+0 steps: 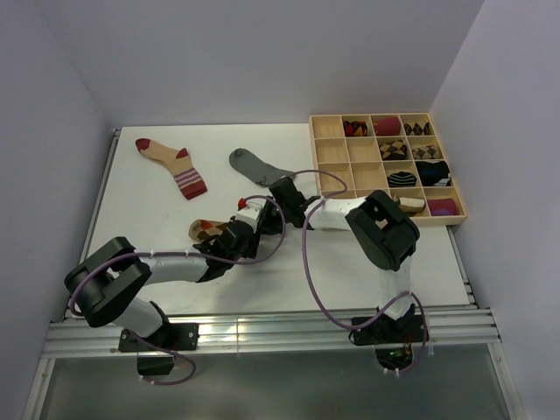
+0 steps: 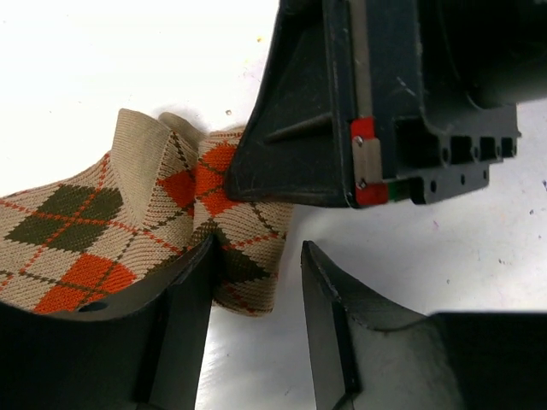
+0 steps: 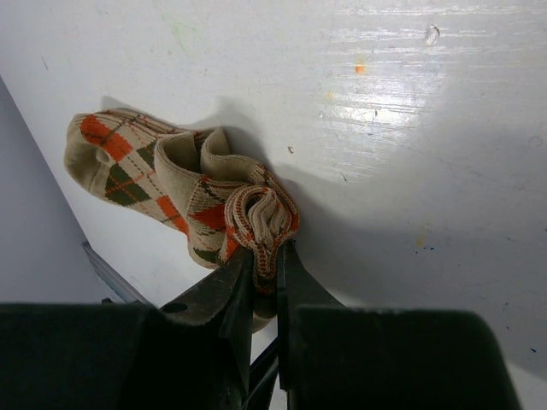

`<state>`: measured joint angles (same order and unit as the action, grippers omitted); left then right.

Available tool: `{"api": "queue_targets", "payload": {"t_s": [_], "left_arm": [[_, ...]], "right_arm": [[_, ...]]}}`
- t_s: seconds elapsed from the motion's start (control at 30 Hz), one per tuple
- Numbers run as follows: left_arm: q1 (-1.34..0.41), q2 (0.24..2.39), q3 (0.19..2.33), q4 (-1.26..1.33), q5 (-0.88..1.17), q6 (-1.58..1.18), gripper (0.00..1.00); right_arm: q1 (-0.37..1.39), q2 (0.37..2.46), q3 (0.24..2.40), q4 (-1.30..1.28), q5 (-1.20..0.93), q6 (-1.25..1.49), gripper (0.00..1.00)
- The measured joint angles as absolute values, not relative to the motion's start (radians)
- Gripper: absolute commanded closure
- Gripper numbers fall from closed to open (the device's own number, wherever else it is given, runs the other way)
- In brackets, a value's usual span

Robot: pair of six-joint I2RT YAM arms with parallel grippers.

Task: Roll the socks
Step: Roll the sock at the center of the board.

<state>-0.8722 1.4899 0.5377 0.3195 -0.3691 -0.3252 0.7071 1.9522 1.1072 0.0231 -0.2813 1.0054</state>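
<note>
Surface (image 1: 149, 210), white, smooth: grey sock (image 1: 254, 164) and beige sock (image 1: 171, 164) flat, apart; argyle sock (image 1: 206, 230) crumpled beside the arms. Left wrist: left hand (image 2: 256, 260) released, rigid black fingers flanking the argyle sock's folded end. Right wrist: right hand (image 3: 267, 256) clenched on its bunched knit folds.

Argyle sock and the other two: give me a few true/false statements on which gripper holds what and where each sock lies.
1. The right gripper has its jaws pinched on a bunched end of the argyle sock. True.
2. The left gripper has its jaws shut on that sock. False: they stand open, with the sock's edge partly between them.
3. The grey sock lies in the wooden tray. False: it lies unrolled on the table, left of the tray.
4. The beige sock lies flat on the table, apart from both grippers. True.
</note>
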Motion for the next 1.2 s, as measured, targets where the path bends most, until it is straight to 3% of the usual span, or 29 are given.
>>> {"api": "queue_targets", "payload": {"t_s": [0.13,0.37,0.43,0.57,0.63,0.77,0.97,1.2], "left_arm": [[-0.873,1.507,0.555,0.298,-0.392,-0.354,0.55],[-0.874,1.532,0.585,0.272,-0.419,-0.398,0.99],[-0.874,1.538,0.592,0.272,-0.419,-0.406,0.99],[-0.874,1.54,0.593,0.273,-0.418,-0.414,0.99],[-0.873,1.537,0.593,0.276,-0.407,-0.421,0.99],[-0.828,1.513,0.591,0.262,-0.339,-0.443,0.99],[-0.699,1.483,0.586,0.237,-0.16,-0.508,0.99],[-0.567,1.465,0.536,0.287,0.055,-0.631,0.99]], "right_arm": [[0.707,1.952,1.107,0.023,-0.281,1.005,1.0],[0.704,1.949,1.108,0.022,-0.273,1.005,1.0],[0.701,1.946,1.108,0.018,-0.269,1.005,1.0],[0.699,1.938,1.108,0.009,-0.262,1.005,0.79],[0.698,1.923,1.107,-0.008,-0.256,1.002,0.59],[0.692,1.86,1.106,-0.034,-0.249,0.999,0.43],[0.682,1.726,1.103,-0.021,-0.194,0.998,0.29],[0.68,1.693,1.058,0.028,-0.154,1.011,0.26]]}}
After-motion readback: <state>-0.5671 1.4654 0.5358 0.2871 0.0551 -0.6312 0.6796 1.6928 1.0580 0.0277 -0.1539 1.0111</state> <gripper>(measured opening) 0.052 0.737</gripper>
